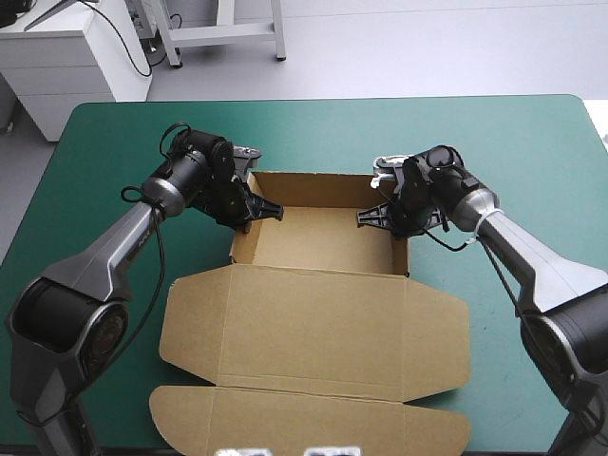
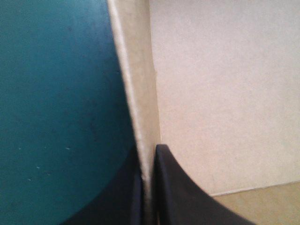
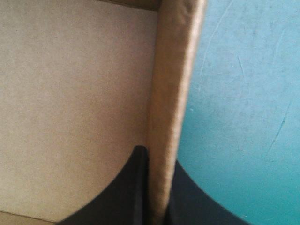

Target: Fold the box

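The left gripper (image 1: 256,211) pinches the left wall of the brown cardboard box (image 1: 318,242), with one black finger inside and one outside. The box sits in the middle of the teal-green table cover (image 1: 104,152) as an open tray. Its lid lies flat toward the near edge. The right gripper (image 1: 377,217) pinches the right wall the same way.

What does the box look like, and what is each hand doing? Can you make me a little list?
box: brown box, an open tray with walls raised
lid: lid lying flat on the near side of the tray
left hand: left hand shut on the left wall, one finger inside, one outside
right hand: right hand shut on the right wall, the same way
table: teal-green cover under everything
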Controlling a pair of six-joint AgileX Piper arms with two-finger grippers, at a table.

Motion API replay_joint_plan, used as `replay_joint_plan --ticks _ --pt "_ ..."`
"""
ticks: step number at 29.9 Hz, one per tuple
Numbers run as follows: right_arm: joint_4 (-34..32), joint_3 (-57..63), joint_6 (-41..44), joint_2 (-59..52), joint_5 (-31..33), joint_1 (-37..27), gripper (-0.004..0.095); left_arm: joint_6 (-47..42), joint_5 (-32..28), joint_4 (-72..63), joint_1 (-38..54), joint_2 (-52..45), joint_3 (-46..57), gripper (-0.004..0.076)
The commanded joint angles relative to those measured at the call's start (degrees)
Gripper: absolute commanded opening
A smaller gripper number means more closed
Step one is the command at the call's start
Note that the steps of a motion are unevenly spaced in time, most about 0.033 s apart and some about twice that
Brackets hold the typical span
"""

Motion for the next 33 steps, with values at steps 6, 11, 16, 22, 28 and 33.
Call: replay_joint_plan --ticks 6,11,16,22,28,33 --pt "1.43 -5.33 -3.27 -1.71 1.12 0.63 0.0241 2.8 -0.66 -2.85 -0.59 -0.94 -0.91 0.0102" --pt "0.39 -7.68 -2.18 -1.71 2.46 0.63 0.0524 2.8 3.38 -4.44 -0.48 -0.94 -1.15 0.0251" --pt "-3.6 -7.8 -1.37 -1.71 6.34 0.63 0.0574 2.8 4.39 -3.86 -0.48 -1.05 -2.65 0.0401" --pt "-2.91 -9.26 -1.37 -1.71 11.88 0.63 0.0574 2.8 5.2 -4.11 -0.48 -1.72 -8.89 0.0417" --pt "-0.22 -14.18 -1.37 -2.61 12.53 0.63 0.0574 2.8 5.2 -1.94 -0.48 -4.78 -13.98 0.0416" --pt "-0.89 -18.28 -2.13 -3.68 12.53 0.63 0.0562 2.8 5.2 4.19 -0.48 -8.62 -16.59 0.0416"
